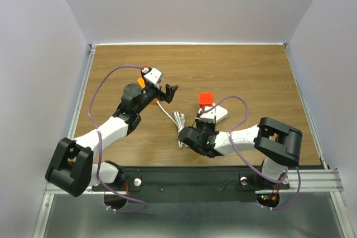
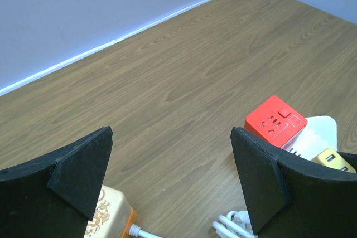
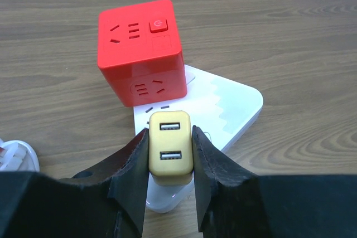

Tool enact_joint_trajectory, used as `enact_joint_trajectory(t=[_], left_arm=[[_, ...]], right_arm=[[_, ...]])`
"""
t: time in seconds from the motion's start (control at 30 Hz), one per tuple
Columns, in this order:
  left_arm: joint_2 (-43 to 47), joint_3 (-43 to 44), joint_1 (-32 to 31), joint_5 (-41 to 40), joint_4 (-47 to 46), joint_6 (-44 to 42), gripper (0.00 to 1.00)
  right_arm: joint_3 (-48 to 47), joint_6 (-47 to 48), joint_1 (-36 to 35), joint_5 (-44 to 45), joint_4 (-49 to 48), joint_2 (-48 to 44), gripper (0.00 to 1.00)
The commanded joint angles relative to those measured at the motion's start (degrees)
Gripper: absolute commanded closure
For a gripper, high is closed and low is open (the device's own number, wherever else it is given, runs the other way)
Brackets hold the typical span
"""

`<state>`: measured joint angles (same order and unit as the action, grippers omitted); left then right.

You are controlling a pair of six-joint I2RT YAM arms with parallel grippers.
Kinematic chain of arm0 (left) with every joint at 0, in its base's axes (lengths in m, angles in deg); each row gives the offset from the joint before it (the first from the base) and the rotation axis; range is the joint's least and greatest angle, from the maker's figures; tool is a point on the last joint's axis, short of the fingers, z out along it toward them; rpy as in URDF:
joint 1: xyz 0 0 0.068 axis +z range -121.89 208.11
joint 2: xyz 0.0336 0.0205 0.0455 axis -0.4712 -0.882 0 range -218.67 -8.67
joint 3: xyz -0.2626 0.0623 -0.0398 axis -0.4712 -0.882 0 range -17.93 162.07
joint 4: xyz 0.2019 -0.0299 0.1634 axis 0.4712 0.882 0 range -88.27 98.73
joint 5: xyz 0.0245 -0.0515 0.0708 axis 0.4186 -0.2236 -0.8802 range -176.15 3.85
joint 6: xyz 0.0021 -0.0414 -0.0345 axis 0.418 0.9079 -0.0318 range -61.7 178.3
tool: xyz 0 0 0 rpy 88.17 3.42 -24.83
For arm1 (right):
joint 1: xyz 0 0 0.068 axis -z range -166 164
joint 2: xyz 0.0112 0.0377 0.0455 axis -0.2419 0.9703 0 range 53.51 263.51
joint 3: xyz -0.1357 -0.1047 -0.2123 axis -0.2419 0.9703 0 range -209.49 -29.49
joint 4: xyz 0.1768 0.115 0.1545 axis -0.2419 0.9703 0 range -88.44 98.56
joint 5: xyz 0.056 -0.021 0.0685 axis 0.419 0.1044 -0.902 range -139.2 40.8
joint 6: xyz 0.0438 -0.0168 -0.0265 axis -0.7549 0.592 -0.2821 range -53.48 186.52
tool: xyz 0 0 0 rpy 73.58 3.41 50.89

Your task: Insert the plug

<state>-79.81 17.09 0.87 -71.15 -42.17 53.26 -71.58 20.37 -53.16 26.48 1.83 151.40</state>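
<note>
A: What does the right gripper (image 3: 170, 132) have?
B: Its 2 fingers are clamped tight on the yellow plug (image 3: 170, 154), 1 pad on each flank. The plug stands upright between them, and the face with its 2 USB ports looks at the wrist camera.
A: Where does the plug sit against the rest?
B: Just ahead of the fingertips the white power strip (image 3: 228, 110) lies flat on the table (image 3: 290, 20), and the plug hangs over its near end. The fingers hide the plug's underside, so I cannot tell whether it touches the strip. Slightly farther ahead, a little to the left, stands the red socket cube (image 3: 139, 43), right at the strip's far end. The cube rests on the strip. Socket slots show on the cube's top and on the side facing the gripper, and there is a button on top.
A: Anything beside that hand?
B: A loop of white cable (image 3: 14, 157), off to the left of the fingers at the edge of the wrist view.
A: And the left gripper (image 2: 170, 137)?
B: It is spread fully wide, with nothing between its 2 fingers but bare wood. A cream and orange box (image 2: 109, 215) peeks out beneath the finger on the left of its view. The cube, strip and plug lie past the other finger.
A: How do the 2 hands stand to each other?
B: Apart. Seen from above, the cable lies between them.
</note>
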Motion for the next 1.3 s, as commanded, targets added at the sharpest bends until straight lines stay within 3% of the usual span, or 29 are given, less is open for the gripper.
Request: enact_joint_trajectory(t=[0.0, 0.53, 0.97, 1.23, 1.27], left_arm=[[1.3, 1.5, 0.2, 0.6, -2.9, 0.3, 0.01], [1.7, 1.4, 0.2, 0.8, -3.0, 0.2, 0.01], [1.7, 1.5, 0.4, 0.4, -2.9, 1.1, 0.01], [2.0, 1.9, 0.4, -5.9, -1.8, 4.4, 0.01], [2.1, 1.7, 0.4, -7.7, -1.7, 4.9, 0.01]], right_arm=[[6.6, -7.5, 0.9, -20.4, 7.5, 8.1, 0.99], [8.9, -14.8, 0.8, -31.2, 7.4, 16.5, 0.99], [5.4, -10.8, 0.8, -26.1, 7.5, 11.1, 0.99], [-0.5, -1.8, 2.6, -17.5, 7.5, 6.4, 0.59], [-1.0, -0.4, 3.1, -16.8, 7.5, 5.2, 0.51]])
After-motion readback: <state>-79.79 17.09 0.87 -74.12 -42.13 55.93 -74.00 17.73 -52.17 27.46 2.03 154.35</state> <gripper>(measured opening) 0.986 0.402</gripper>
